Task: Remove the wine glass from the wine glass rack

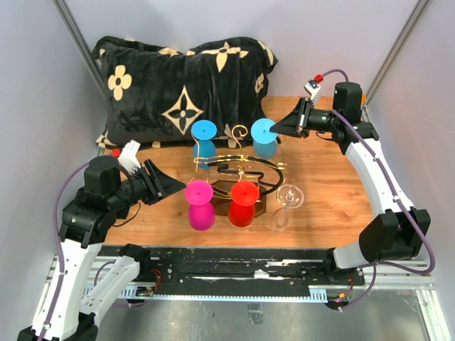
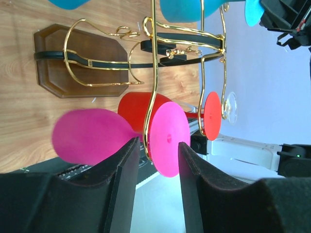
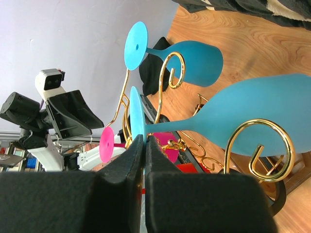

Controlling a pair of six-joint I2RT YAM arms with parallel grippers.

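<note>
The gold wire wine glass rack (image 1: 245,165) stands on its dark brown base (image 2: 58,63) mid-table. Several glasses hang upside down on it: two blue, a pink one (image 1: 200,206), a red one (image 1: 244,202) and a clear one (image 1: 288,202). My right gripper (image 3: 145,143) is shut on the edge of the foot disc of the right blue wine glass (image 3: 262,111), which still hangs in a gold curl (image 3: 257,145). It also shows in the top view (image 1: 264,138). My left gripper (image 2: 158,155) is open, with the pink glass's foot (image 2: 167,138) at the gap between its tips, not gripped.
A black pillow with cream flower patterns (image 1: 185,89) lies at the back of the table, just behind the rack. The second blue glass (image 1: 204,138) hangs at the rack's back left. Grey walls close in on both sides.
</note>
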